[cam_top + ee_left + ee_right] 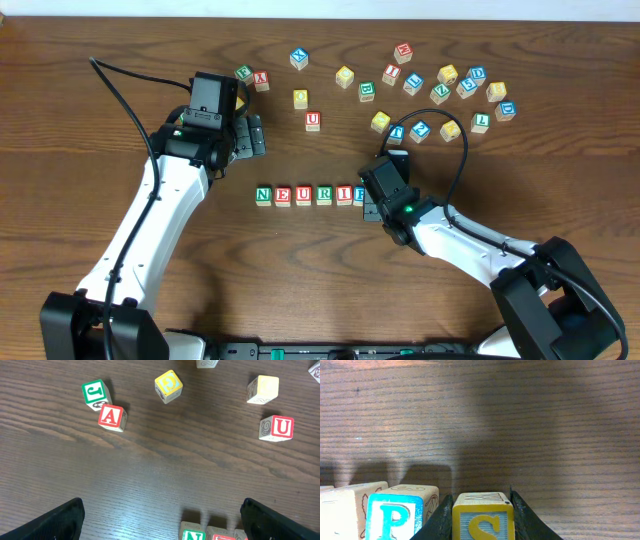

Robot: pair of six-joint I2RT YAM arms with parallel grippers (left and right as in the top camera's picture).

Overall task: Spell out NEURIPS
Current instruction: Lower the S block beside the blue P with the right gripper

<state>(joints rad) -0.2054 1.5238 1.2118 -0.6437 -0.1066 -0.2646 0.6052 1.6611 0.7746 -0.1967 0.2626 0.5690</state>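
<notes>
Painted wooden S cube, wood-grain table

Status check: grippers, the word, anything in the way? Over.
Left gripper open, empty. Right gripper shut on S block, beside P block at row's end. One finger sits between them.

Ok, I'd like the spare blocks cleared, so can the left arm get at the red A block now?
Probably yes: the left hand is open and empty, with bare table between it and the red A block. The green J block sits against it, which could crowd one finger.
</notes>
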